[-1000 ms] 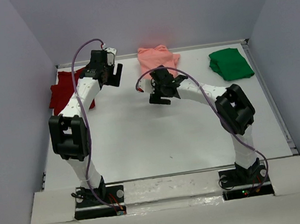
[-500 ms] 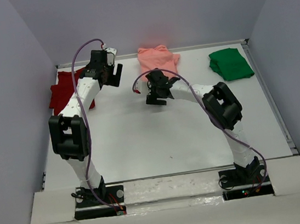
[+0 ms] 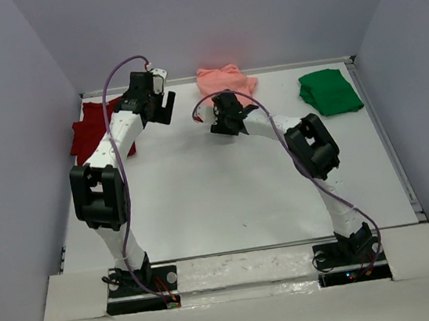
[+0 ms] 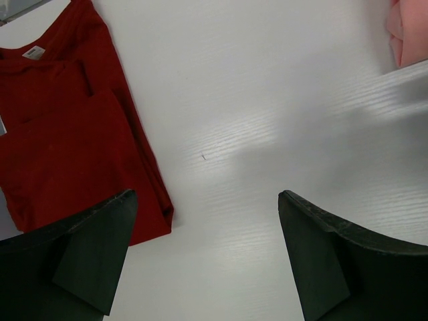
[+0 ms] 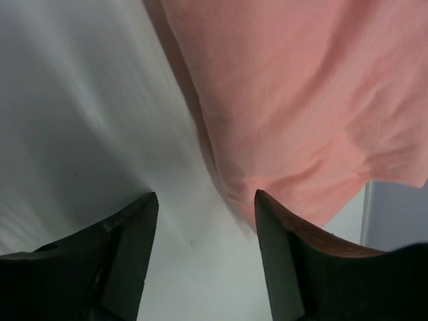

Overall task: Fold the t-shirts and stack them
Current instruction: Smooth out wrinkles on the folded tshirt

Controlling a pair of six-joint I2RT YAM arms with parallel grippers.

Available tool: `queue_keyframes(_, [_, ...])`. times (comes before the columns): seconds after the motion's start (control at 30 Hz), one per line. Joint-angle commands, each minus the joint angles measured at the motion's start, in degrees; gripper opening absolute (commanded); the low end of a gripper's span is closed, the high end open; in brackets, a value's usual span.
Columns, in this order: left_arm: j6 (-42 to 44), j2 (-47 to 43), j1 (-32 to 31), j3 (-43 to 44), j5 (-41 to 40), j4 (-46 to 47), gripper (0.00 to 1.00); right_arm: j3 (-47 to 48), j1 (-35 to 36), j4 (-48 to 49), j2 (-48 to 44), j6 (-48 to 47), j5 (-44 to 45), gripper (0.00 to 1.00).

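Note:
Three t-shirts lie along the far edge of the table: a dark red one (image 3: pixel 86 131) at the left, a salmon-pink one (image 3: pixel 227 80) in the middle and a bright green one (image 3: pixel 329 91) at the right. My left gripper (image 4: pixel 206 194) hangs open over bare table just right of the dark red shirt (image 4: pixel 60 147). My right gripper (image 5: pixel 204 195) is low at the near left edge of the salmon-pink shirt (image 5: pixel 301 100). Its jaws stand apart, the right finger (image 5: pixel 294 261) over the shirt's hem, the left one on bare table.
The white table (image 3: pixel 219 191) is walled by grey panels on three sides. A metal rail (image 3: pixel 385 134) runs along its right edge. The right arm's elbow (image 3: pixel 312 148) stands right of centre, the left arm's elbow (image 3: pixel 98 195) near the left side.
My right gripper has moved away from me to the salmon-pink shirt's edge, and its jaws have narrowed. The left arm has not moved.

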Motion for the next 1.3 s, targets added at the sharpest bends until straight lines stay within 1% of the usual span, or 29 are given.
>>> queue_keyframes(0.0, [0.9, -0.71, -0.17, 1.37, 0.17, 0.84, 0.99, 3.25, -2.05, 1.75, 2.03, -0.28, 1.25, 0.52])
queue_keyframes(0.03, [0.81, -0.54, -0.17, 1.46, 0.26, 0.66, 0.99, 3.52, -2.05, 1.84, 2.46, -0.46, 1.6, 0.43])
queue_keyframes(0.1, [0.72, -0.45, -0.17, 1.81, 0.44, 0.57, 0.99, 3.52, -2.67, 1.75, 2.56, -0.72, 1.69, 0.36])
queue_keyframes(0.13, [0.72, -0.36, -0.26, 1.9, 0.61, 0.48, 0.99, 3.26, -2.67, 1.84, 2.29, -0.81, 1.77, 0.25])
queue_keyframes(0.17, [0.64, -0.36, -0.35, 1.9, 0.62, 0.4, 0.99, 3.08, -2.67, 1.75, 2.2, -0.9, 1.78, 0.2])
queue_keyframes(0.27, [0.64, -0.27, -0.44, 2.16, 0.7, 0.22, 0.99, 2.03, -2.67, 1.84, 1.68, -1.08, 2.04, 0.11])
queue_keyframes(0.33, [0.64, -0.18, -0.61, 2.25, 0.7, 0.04, 0.99, 1.5, -2.67, 1.75, 1.15, -0.99, 2.04, 0.08])
queue_keyframes(0.37, [0.64, -0.18, -0.79, 2.25, 0.7, 0.04, 0.99, 1.06, -2.67, 1.84, 0.89, -0.99, 2.04, 0.0])
queue_keyframes(0.83, [0.81, -0.27, -1.23, 2.25, 0.53, -0.22, 0.99, 0.36, -2.67, 0.7, 0.1, -0.81, 1.51, 0.0])
queue_keyframes(1.1, [0.64, -0.36, -1.49, 2.52, 1.14, -0.31, 0.99, -2.63, -2.67, -1.06, -3.5, 0.24, 0.28, 0.0])
queue_keyframes(1.27, [0.64, -0.54, -2.11, 2.69, 1.05, -0.48, 0.99, -5.7, -2.67, -3.26, -7.72, 2.0, -0.77, 0.0])
